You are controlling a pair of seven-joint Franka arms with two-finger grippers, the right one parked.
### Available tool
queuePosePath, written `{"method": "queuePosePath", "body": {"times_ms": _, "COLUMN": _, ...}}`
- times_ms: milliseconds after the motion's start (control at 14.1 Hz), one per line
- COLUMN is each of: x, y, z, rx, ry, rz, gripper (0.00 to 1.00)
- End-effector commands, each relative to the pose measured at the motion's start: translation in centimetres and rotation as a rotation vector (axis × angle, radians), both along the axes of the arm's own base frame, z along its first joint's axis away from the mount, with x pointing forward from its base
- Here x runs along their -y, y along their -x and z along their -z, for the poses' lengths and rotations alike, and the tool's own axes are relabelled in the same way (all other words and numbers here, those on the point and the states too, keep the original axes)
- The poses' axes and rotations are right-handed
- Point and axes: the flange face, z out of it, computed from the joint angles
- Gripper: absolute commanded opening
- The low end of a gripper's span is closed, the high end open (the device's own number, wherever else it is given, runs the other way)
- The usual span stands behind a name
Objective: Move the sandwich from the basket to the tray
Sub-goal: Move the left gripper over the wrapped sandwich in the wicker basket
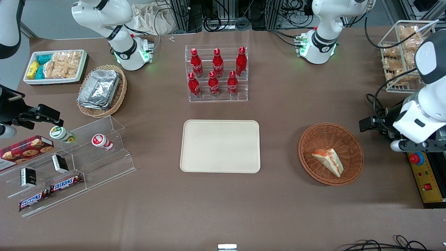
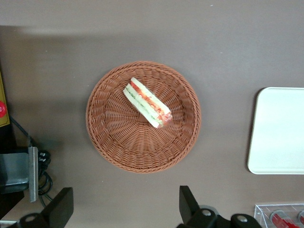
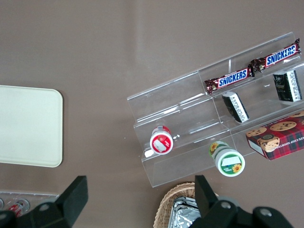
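The sandwich (image 1: 328, 161), a pale bread wedge with orange-red and green filling (image 2: 147, 102), lies inside the round reddish-brown wicker basket (image 1: 313, 139) (image 2: 118, 142). The plain beige tray (image 1: 220, 146) (image 2: 280, 130) sits flat beside the basket, toward the parked arm's end, with nothing on it. My left gripper (image 1: 367, 124) (image 2: 126, 209) hangs above the table just off the basket's rim, toward the working arm's end. Its fingers (image 2: 190, 204) are spread wide and hold nothing.
A clear rack of red bottles (image 1: 217, 73) stands farther from the front camera than the tray. A control box with a red button (image 1: 423, 174) lies by the working arm. A wire rack of bagged snacks (image 1: 404, 55) stands at that end. A clear tiered stand (image 1: 69, 164) and a foil-container basket (image 1: 101, 90) are at the parked arm's end.
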Motion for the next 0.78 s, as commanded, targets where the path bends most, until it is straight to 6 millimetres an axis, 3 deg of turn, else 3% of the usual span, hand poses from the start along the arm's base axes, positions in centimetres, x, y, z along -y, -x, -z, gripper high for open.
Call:
{"method": "queuePosePath", "body": {"times_ms": 0, "x": 0.1, "y": -0.2, "z": 0.5, "rx": -0.028, "ry": -0.031, "rz": -0.048, "gripper": 1.00}}
{"method": "queuePosePath", "body": {"times_ms": 354, "x": 1.7, "y": -1.2, "z": 3.3, "rx": -0.043, "ry": -0.073, "rz": -0.186, "gripper": 1.00}}
{"method": "queuePosePath", "body": {"times_ms": 708, "x": 1.9, "y": -0.8, "z": 9.6, "rx": -0.008, "ry": -0.053, "rz": -0.496, "gripper": 1.00}}
